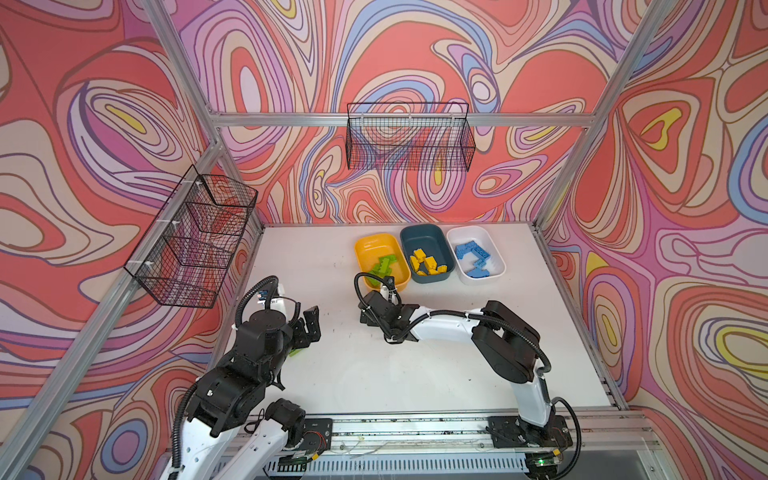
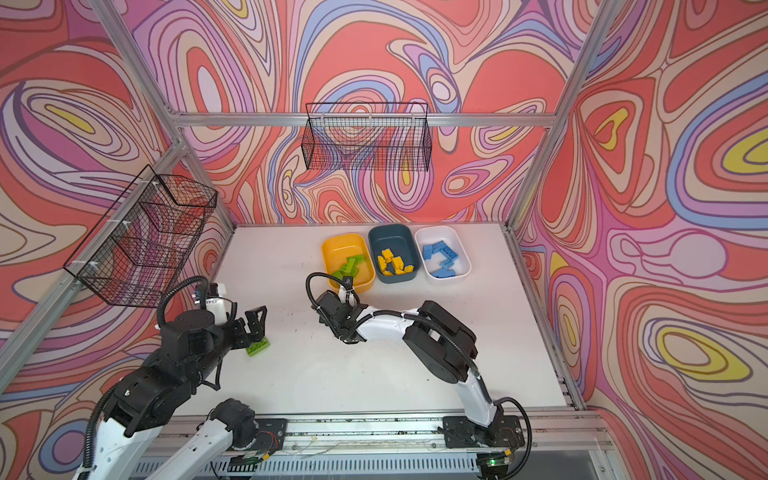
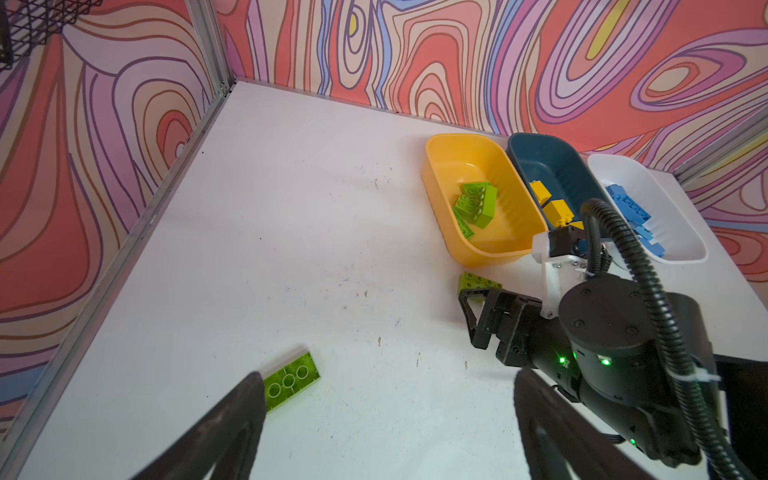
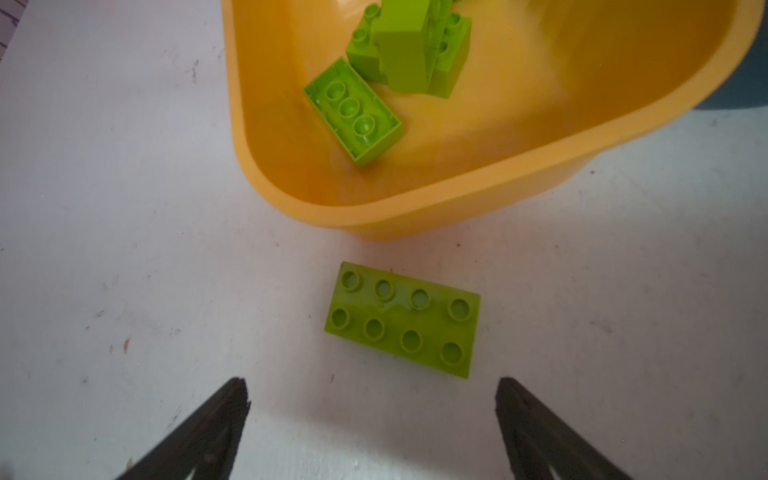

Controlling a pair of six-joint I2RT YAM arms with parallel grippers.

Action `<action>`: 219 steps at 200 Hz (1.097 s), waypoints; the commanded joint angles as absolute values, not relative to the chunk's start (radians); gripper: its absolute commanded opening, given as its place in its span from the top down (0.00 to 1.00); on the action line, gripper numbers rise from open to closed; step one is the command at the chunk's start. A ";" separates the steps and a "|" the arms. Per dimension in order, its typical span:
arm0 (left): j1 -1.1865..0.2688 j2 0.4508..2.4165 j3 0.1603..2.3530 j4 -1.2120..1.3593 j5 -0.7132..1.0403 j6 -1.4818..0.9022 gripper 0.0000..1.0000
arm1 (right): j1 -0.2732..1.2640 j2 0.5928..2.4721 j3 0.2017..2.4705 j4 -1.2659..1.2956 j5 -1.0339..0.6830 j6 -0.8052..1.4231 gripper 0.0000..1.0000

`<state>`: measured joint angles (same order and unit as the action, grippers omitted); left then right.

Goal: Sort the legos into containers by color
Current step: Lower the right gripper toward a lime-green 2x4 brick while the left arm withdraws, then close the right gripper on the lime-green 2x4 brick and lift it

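Left gripper: my jaws stand wide apart with nothing between them. It hangs low over the table on the left side in both top views. One green brick lies flat on the table, hollow side up, just beside one of my left fingers. That finger covers the brick's near end, so I cannot tell whether they touch. In a top view the brick sits right under the fingertips.

Right gripper: my jaws are equally wide and hold nothing. It reaches across the middle toward the yellow bin. A second green brick lies studs up on the table between the fingertips and the bin's near wall, clear of both. My left wrist view shows it just outside the bin. My right arm hides it in both top views.

Bins stand in a row at the back of the table.
- Yellow bin: green bricks piled inside.
- Teal bin, middle: yellow bricks.
- White bin, right end: blue bricks.
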<state>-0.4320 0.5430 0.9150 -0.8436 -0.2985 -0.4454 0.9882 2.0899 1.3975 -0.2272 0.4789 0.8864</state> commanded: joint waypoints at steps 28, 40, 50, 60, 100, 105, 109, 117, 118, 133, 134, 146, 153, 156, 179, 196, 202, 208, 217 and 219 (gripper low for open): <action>-0.433 0.500 0.873 -0.862 -0.357 -0.455 0.07 | 0.993 2.205 1.551 -0.429 0.606 1.009 0.04; -0.433 0.487 0.867 -0.856 -0.352 -0.455 0.07 | 0.993 2.229 1.586 -0.458 0.618 1.017 0.04; -0.434 0.479 0.861 -0.854 -0.349 -0.456 0.07 | 0.993 2.245 1.613 -0.475 0.630 1.019 0.04; -0.434 0.471 0.859 -0.855 -0.343 -0.457 0.07 | 0.993 2.258 1.635 -0.484 0.638 1.017 0.05; -0.433 0.454 0.853 -0.845 -0.326 -0.459 0.07 | 0.990 2.327 1.714 -0.526 0.657 0.994 0.12; -0.434 0.454 0.854 -0.846 -0.324 -0.458 0.07 | 0.990 2.336 1.721 -0.530 0.657 0.991 0.14; -0.433 0.455 0.853 -0.845 -0.322 -0.459 0.07 | 0.991 2.341 1.726 -0.534 0.657 0.989 0.14; -0.433 0.454 0.854 -0.845 -0.324 -0.457 0.07 | 0.991 2.354 1.733 -0.539 0.657 0.986 0.16; -0.433 0.455 0.853 -0.844 -0.323 -0.457 0.07 | 0.990 2.355 1.733 -0.540 0.657 0.986 0.16; -0.433 0.454 0.854 -0.845 -0.324 -0.455 0.07 | 0.991 2.369 1.739 -0.547 0.665 0.986 0.17; -0.433 0.454 0.853 -0.844 -0.324 -0.455 0.07 | 0.991 2.370 1.740 -0.548 0.666 0.986 0.18; -0.433 0.453 0.852 -0.843 -0.321 -0.456 0.07 | 0.991 2.381 1.742 -0.549 0.673 0.981 0.20; -0.433 0.453 0.851 -0.842 -0.319 -0.454 0.07 | 0.990 2.384 1.743 -0.551 0.675 0.977 0.22; -0.433 0.453 0.850 -0.842 -0.319 -0.454 0.07 | 0.991 2.384 1.744 -0.551 0.677 0.976 0.22; -0.433 0.457 0.850 -0.841 -0.319 -0.451 0.07 | 0.989 2.386 1.745 -0.549 0.686 0.955 0.29; -0.433 0.462 0.850 -0.840 -0.320 -0.449 0.07 | 0.990 2.380 1.742 -0.546 0.687 0.933 0.36; -0.433 0.465 0.850 -0.841 -0.320 -0.449 0.07 | 0.990 2.374 1.738 -0.544 0.686 0.926 0.38; -0.433 0.468 0.850 -0.840 -0.321 -0.449 0.07 | 0.990 2.368 1.733 -0.540 0.685 0.918 0.40; -0.432 0.472 0.850 -0.842 -0.323 -0.450 0.07 | 0.990 2.355 1.718 -0.528 0.674 0.903 0.41; -0.432 0.472 0.850 -0.843 -0.324 -0.450 0.07 | 0.990 2.351 1.714 -0.524 0.672 0.898 0.41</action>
